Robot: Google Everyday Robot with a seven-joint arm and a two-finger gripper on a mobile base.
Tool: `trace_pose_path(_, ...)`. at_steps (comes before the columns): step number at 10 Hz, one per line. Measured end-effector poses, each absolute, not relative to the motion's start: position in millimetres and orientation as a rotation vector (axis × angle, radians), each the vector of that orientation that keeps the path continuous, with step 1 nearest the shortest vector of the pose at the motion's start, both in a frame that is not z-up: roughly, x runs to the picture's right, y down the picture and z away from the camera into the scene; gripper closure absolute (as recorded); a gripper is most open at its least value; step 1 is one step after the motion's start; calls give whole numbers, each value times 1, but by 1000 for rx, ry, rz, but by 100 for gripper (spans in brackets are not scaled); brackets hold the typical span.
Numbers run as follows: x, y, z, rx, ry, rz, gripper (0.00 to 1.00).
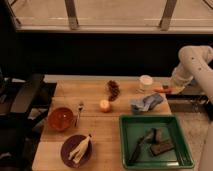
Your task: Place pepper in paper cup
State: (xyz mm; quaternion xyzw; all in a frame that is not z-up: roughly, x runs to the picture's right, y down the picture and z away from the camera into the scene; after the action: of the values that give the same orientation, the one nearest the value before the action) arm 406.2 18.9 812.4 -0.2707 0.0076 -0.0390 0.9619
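My gripper (167, 89) is at the left end of the white arm, over the table's back right corner. It is shut on the slim red-orange pepper (160, 90), which sticks out to the left of the fingers. The white paper cup (145, 82) stands upright on the table just left of the pepper's tip, a short gap away. The pepper is above the cup's rim, beside it and not over its opening.
A blue cloth (146, 102) lies in front of the cup. A pinecone (114, 89) and a round orange-yellow fruit (104, 105) are mid-table. A green tray (172, 123) at front right holds a black tool and a block. An orange bowl (61, 118), a fork and a purple plate (68, 151) are at left.
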Motion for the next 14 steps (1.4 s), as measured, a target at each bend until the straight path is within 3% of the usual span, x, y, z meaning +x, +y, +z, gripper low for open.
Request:
trace_pose_path(6,401,-33,850,-359,27,-121,100)
trace_pose_path(12,381,-61,871,-337,21,-211,99)
trace_pose_path(13,377,-62,873,-341,14,-221,94)
trace_pose_path(14,373,-63,877,-347,7,-234,81)
